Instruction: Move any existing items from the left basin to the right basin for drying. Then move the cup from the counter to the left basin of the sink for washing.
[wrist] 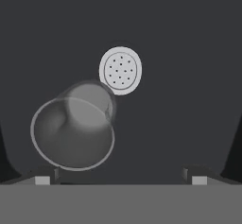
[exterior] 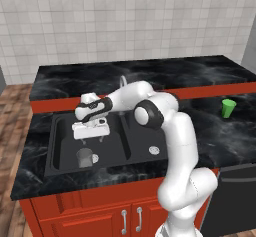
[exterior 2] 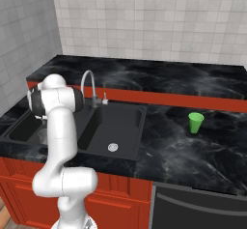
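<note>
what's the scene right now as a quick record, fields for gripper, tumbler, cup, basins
gripper: gripper open, empty, above the left basin
tumbler: grey tumbler upright in the left basin, beside its drain
cup: green cup upright on the counter, right of the sink
right basin: right basin shows only its drain
task stage: nothing moved yet

Flat, even rendered lighting with no visible lamp. The tiled wall [exterior: 125, 21] at the top of both base views is bright. The glossy counter [exterior: 210, 131] carries faint pale sheen, no hard glare. The sink [exterior: 65, 146] is dim, and the hand view is dark grey throughout. Edges look soft and low-resolution; shadows are faint.
</note>
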